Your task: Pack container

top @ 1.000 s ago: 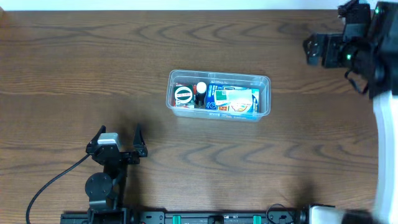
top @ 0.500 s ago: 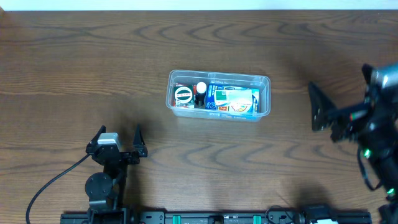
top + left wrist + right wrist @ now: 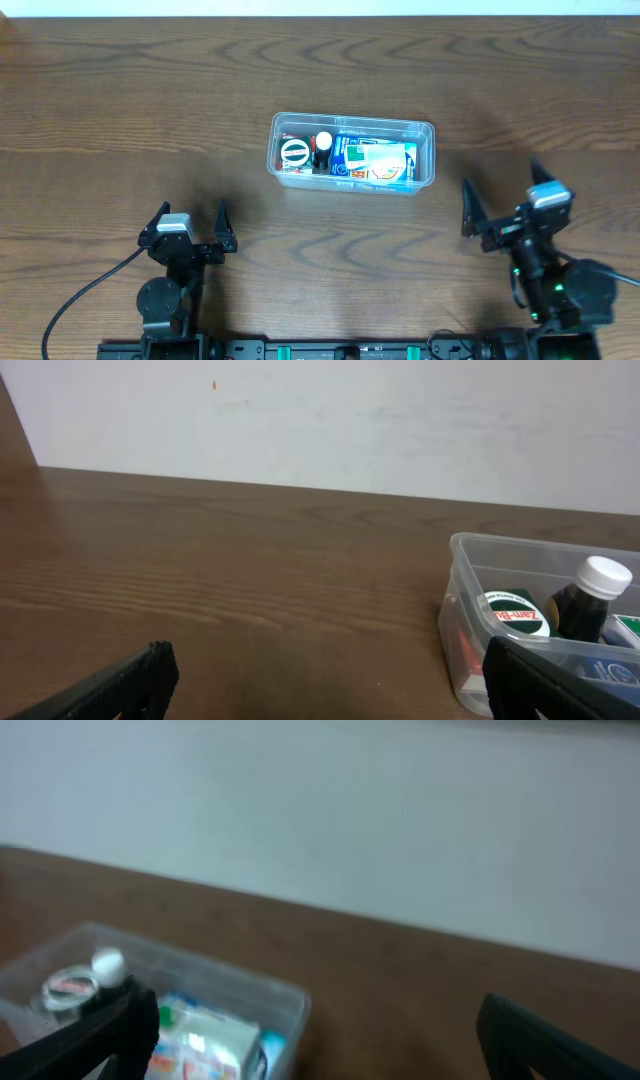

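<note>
The container [image 3: 352,153] sat on the table [image 3: 120,100], ahead of the left gripper [image 3: 191,215] and off to its right, and ahead of the right gripper [image 3: 502,190] and off to its left, well apart from both. It already held a small box with a round logo [image 3: 294,153], a dark bottle [image 3: 323,143] with a white cap, and a blue-and-white box [image 3: 375,163], packed side by side so that they filled the floor. Both grippers stood wide and empty, raised near the front edge, each facing the container. That looked like a rest pose: with nothing loose on the table, the packing seemed finished and neither hand had anything to reach for.
</note>
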Action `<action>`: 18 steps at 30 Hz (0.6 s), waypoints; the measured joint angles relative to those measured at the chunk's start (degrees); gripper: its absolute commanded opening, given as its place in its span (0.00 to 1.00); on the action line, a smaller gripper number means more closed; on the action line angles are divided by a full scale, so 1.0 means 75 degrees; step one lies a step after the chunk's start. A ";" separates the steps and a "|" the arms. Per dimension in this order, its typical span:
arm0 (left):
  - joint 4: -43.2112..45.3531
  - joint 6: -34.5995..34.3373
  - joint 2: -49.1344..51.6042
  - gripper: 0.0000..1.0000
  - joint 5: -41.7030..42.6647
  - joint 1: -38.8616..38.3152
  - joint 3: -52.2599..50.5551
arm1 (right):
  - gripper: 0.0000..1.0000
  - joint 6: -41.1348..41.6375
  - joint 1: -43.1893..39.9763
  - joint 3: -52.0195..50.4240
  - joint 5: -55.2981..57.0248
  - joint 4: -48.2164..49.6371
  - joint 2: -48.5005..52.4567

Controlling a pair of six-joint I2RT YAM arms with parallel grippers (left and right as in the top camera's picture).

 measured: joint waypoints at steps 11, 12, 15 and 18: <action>0.0000 0.0000 0.0000 0.98 0.0000 0.0000 0.0000 | 0.99 0.0000 -0.0082 -0.1903 -0.0079 0.0781 -0.1250; 0.0000 0.0000 0.0000 0.98 0.0000 0.0000 0.0000 | 0.99 0.0000 -0.0082 -0.2031 -0.0079 0.0866 -0.1294; 0.0000 -0.0003 0.0000 0.98 0.0000 0.0000 0.0000 | 0.99 0.0000 -0.0082 -0.2396 -0.0079 0.1139 -0.1437; 0.0000 0.0000 0.0000 0.98 0.0000 0.0000 0.0000 | 0.99 0.0000 -0.0082 -0.2710 -0.0076 0.1329 -0.1609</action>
